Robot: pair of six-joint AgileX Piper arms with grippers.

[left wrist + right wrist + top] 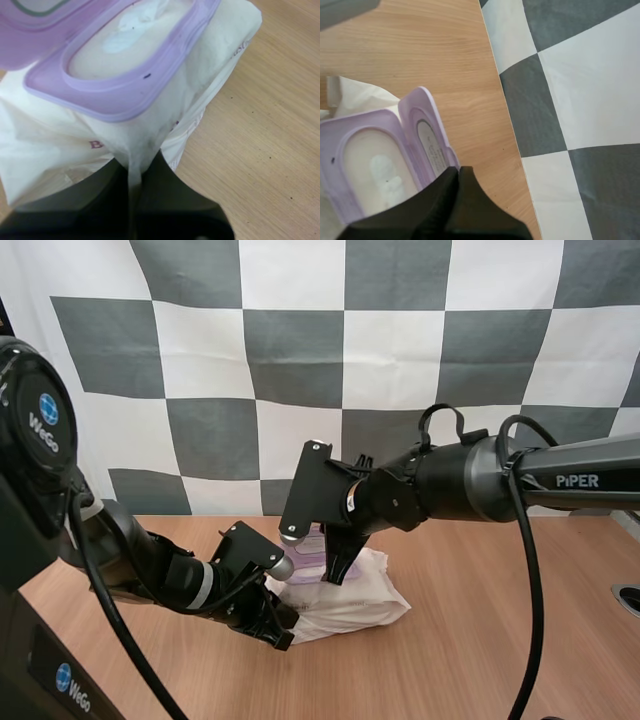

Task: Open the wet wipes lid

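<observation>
The pack of wet wipes (350, 605) lies on the wooden bench (500, 640), about midway between the two arms. Its purple lid (308, 540) is already flipped up off the top.

The left gripper (283, 633) reaches in low from the left side and meets the near end of the pack. In the left wrist view, the left gripper (135, 165) has its jaws closed on a fold of the pack's (50, 150) white wrapper, which is pinched between the two tips. Just beyond them sits the purple frame (115, 97) of the opening. A white wipe (135, 25) shows inside it, and the lid (30, 35) is swung back past it.

The right gripper (335, 575) points down from above, just beside the raised lid. In the right wrist view, the right gripper (457, 172) has its jaws pressed together as one dark wedge, with nothing visible between them. Their tips are right at the lid's (427, 135) outer rim. The lid stands nearly upright beside the frame (340, 130), its inner label facing the camera. The wipe (387, 175) lies in the opening. Crumpled wrapper (350, 95) spreads behind it onto the bench (420, 50).
</observation>
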